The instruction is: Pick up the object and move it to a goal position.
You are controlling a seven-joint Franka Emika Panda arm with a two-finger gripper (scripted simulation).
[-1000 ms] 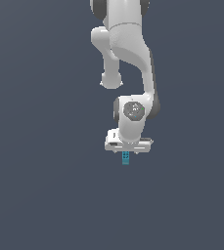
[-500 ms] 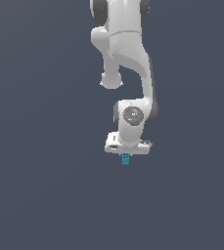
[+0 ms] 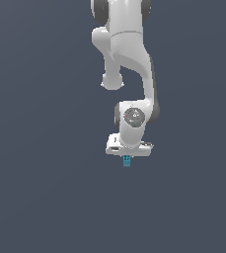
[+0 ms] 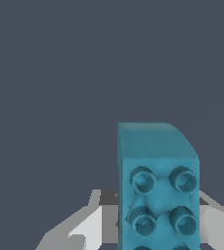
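Note:
The teal-blue studded brick [image 3: 127, 162] pokes out just below the white hand of my gripper [image 3: 127, 156] in the exterior view, over the plain dark floor. In the wrist view the brick [image 4: 157, 190] fills the space between the two pale fingers [image 4: 86, 227], studs facing the camera, its far end sticking out past the fingertips. The gripper is shut on the brick. Whether the brick touches the floor cannot be told.
The white arm [image 3: 129, 54] reaches in from the top of the exterior view. A uniform dark grey-blue floor [image 3: 40, 197] surrounds it, with no other objects and no goal marker in view.
The hand has shifted slightly down in the exterior view while the brick stayed in place, and less of the brick shows below it. The upper arm links have swung a little.

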